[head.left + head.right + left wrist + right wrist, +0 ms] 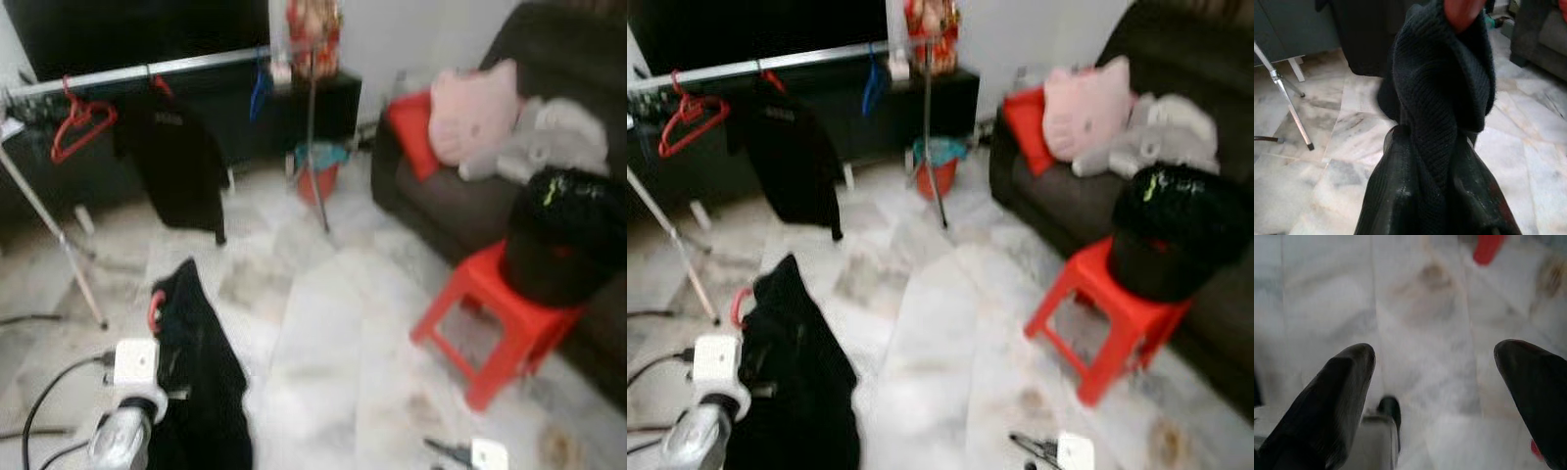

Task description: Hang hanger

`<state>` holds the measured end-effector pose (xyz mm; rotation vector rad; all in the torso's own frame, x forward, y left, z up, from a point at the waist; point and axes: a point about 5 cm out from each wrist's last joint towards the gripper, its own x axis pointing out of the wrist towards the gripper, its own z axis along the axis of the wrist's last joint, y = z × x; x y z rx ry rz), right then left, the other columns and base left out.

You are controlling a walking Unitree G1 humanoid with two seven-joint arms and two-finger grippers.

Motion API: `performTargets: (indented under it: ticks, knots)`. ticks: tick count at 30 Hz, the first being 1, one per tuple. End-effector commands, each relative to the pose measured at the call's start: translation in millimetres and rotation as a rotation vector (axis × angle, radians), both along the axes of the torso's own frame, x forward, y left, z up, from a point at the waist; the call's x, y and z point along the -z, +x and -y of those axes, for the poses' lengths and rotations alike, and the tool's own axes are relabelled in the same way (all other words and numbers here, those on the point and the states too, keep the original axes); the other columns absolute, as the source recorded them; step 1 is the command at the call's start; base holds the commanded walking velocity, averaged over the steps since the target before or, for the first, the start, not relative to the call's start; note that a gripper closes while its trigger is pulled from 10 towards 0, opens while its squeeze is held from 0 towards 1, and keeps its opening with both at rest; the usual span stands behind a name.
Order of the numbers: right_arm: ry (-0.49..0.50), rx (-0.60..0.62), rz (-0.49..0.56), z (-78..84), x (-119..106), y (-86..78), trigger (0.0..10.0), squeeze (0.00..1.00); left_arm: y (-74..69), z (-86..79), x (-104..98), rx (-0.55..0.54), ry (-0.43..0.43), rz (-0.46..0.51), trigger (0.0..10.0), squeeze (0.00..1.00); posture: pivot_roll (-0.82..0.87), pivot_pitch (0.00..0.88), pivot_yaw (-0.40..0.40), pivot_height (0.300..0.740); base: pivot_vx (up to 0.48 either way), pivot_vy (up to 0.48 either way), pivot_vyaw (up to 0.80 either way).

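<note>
No writing or brand can be read; both eye views are blurred, and the pale mark on the chest of the black garment [174,162] hanging from the silver rail [147,70] is illegible. An empty red hanger [80,125] hangs on the rail near its left end, and a blue hanger [260,93] hangs further right, beside the rack's upright pole. The left arm [122,431] rises from the bottom edge of the eye views, low over the marble floor [323,343], carrying a black knitted garment [201,382] with a red hanger loop [155,311] showing at its top. In the left wrist view the knit [1442,107] is pinched between the left gripper's two fingers, which are in plain view; a red hanger tip [1462,12] is cut off at the frame edge. The right gripper [1449,377], seen in its wrist view, has its two black fingers [1332,401] spread wide apart and empty above the floor. A red stool [495,323] bears a black bag [563,235] beside the dark sofa [441,196], which holds a pink plush cushion [475,108]. A red bucket [318,171] stands near the pole's foot; its contents are unclear.
</note>
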<state>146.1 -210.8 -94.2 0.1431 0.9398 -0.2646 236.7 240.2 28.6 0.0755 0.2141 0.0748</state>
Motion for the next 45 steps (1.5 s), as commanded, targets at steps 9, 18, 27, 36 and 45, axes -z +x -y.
performTargets:
  ticks: [9,18,27,36,45]
  knots:
    - [0.023,-0.008,-0.002,-7.8,0.8,2.1,10.0,0.00,-1.2,-14.0,-5.5,-0.056,0.001,0.016,10.0,0.00,0.11,0.000,-0.038,0.740,0.385,0.000,0.00]
    - [0.018,-0.016,0.011,-5.8,-1.8,8.1,10.0,0.00,-1.8,-20.1,-9.0,-0.077,0.010,0.019,10.0,0.00,0.09,0.000,-0.016,0.740,0.387,0.000,0.00]
    - [0.017,-0.045,0.008,-3.9,-2.8,10.1,10.0,0.00,-5.8,-24.2,-8.6,-0.109,0.008,0.013,10.0,0.00,0.08,0.000,-0.022,0.740,0.386,0.000,0.00]
    - [0.016,-0.052,0.012,-3.5,-3.3,11.2,10.0,0.00,-5.2,-21.2,-7.8,-0.111,0.001,0.012,10.0,0.00,0.08,0.000,-0.022,0.740,0.386,0.000,0.00]
    - [0.016,-0.057,0.009,-3.1,-3.4,11.3,10.0,0.00,-3.9,-19.4,-8.0,-0.116,-0.001,0.009,10.0,0.00,0.08,0.012,-0.021,0.740,0.389,0.000,0.00]
